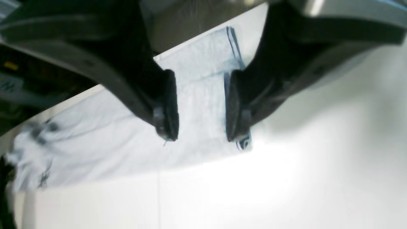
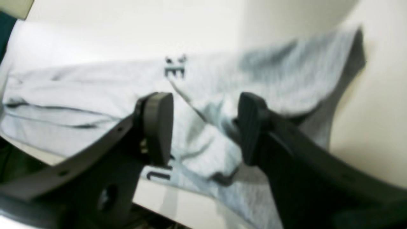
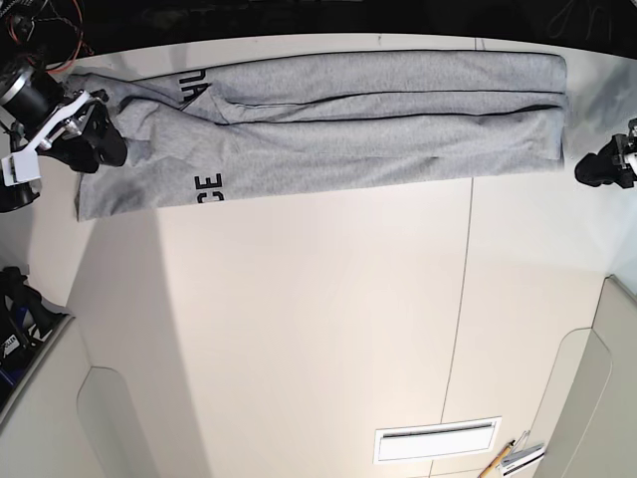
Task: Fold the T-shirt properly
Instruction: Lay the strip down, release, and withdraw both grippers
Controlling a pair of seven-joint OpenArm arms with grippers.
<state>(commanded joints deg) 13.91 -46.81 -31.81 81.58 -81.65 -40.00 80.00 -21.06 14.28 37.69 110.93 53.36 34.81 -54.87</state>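
White bench [image 3: 299,329] with a seam line running near to far; a pale vent-like slot [image 3: 436,439] sits at its near right, with small items by it, too small to identify.

The T-shirt [image 3: 348,124] lies along the far edge of the bench as a long narrow band, folded lengthwise, stretching nearly from the left edge to the right. Heather-grey fabric; black letter fragments visible near its left end, one group at the far edge and one at the near edge. Long fold lines run the length of the band.

Left gripper [image 1: 200,108]: fingers [image 1: 167,105] parted with a clear gap, nothing between them. In the wrist view they hang over the shirt's end, where stacked hem edges show. In the base view this gripper [image 3: 605,167] sits just beside the band's right end, off the fabric.

Right gripper [image 2: 205,127]: fingers [image 2: 157,127] also apart, gripping nothing; rumpled cloth shows in the gap. In the base view it [image 3: 90,139] overlaps the shirt's left end. Contact with the fabric cannot be told.
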